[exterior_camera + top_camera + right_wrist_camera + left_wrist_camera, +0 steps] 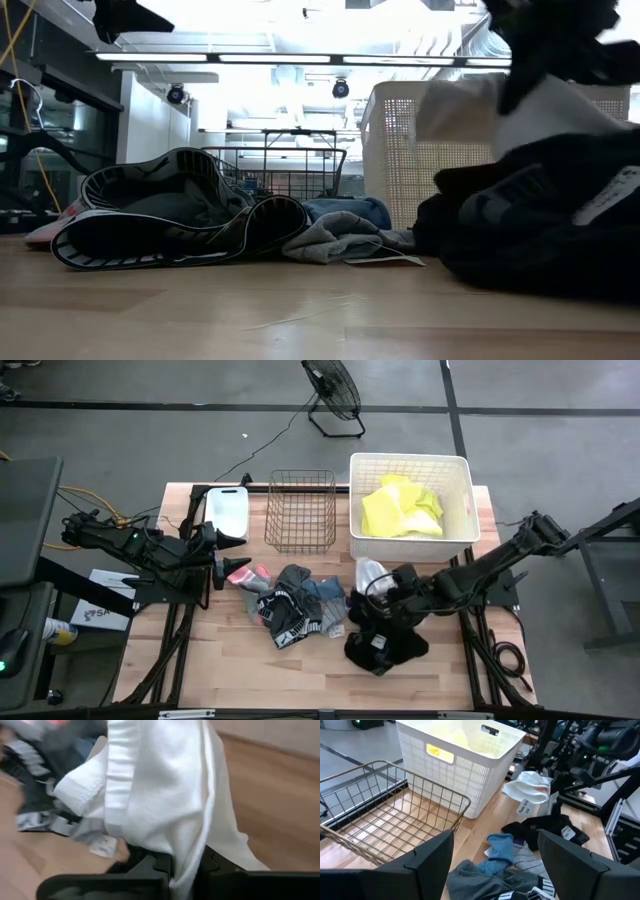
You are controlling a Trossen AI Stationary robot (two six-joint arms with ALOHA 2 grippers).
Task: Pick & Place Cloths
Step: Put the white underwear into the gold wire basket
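Right gripper sits low over the right part of the table, jaws pressed together and pinching a white cloth. The cloth hangs out from between the two dark fingers, draped in front of them and lifted off the wood. In the left wrist view the same white cloth dangles just beside the near corner of the big white tub. Directly under the right gripper lies a black cloth, in a heap on the table.

Neon-yellow cloth already lies inside the white tub. Left of the right gripper is the mixed pile: black cloth with white print, grey-blue piece, small pink-red piece at the pile's left edge.

Left gripper hovers left of the pile, jaws spread wide, nothing between them. Copper wire basket stands far of the pile, between a small white tub and the big one.
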